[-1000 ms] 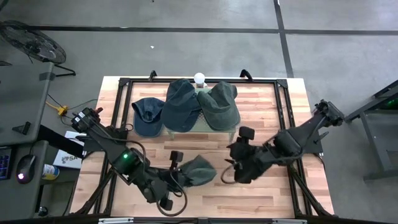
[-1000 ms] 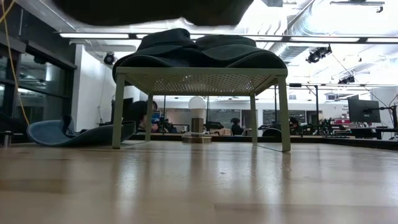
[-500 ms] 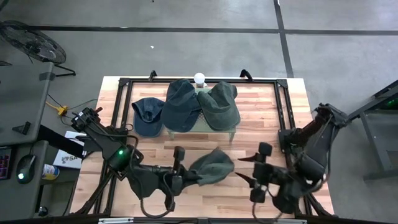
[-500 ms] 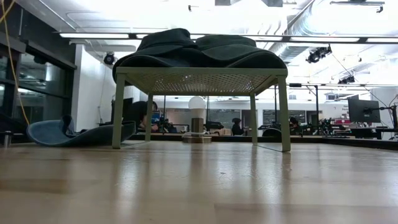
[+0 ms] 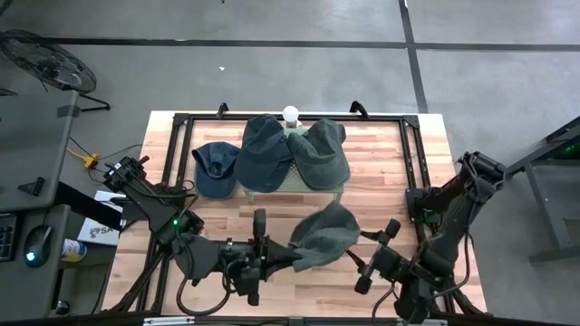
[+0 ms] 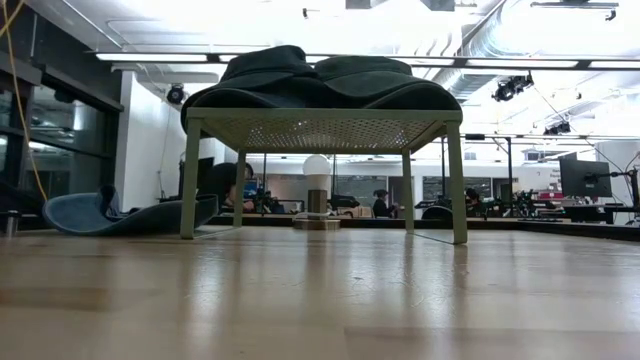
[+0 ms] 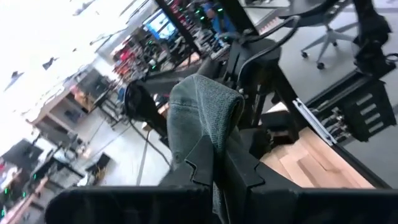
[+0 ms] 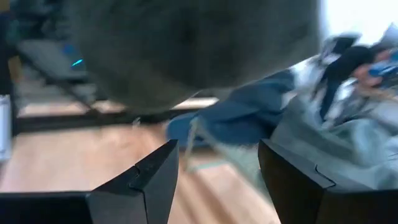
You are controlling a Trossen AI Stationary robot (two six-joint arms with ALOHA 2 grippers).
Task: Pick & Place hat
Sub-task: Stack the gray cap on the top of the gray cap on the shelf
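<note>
Grey-green hat (image 5: 324,237), shown pinched by the dark left gripper (image 5: 276,256). Beyond it, a pale green perforated rack (image 5: 299,184) is covered by a slate-blue cap (image 5: 264,152) and an olive-green cap (image 5: 320,154) (a navy cap (image 5: 215,168) is seen alongside). Light wood-grain table (image 5: 381,163), black-framed.

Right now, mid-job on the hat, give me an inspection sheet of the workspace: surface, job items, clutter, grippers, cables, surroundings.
Surface: wooden table, black frame around it.
Job's things: grey-green hat held above the table's near half; two hats on the mesh stand, dark blue and green; a blue hat on the table left of the stand.
Clutter: white lamp at the far edge.
Grippers: left gripper shut on the grey-green hat; right gripper open, just right of it, holding nothing.
Cables: yellow-tipped leads off the table's left edge.
Surroundings: grey floor, desk with mouse at left.
</note>
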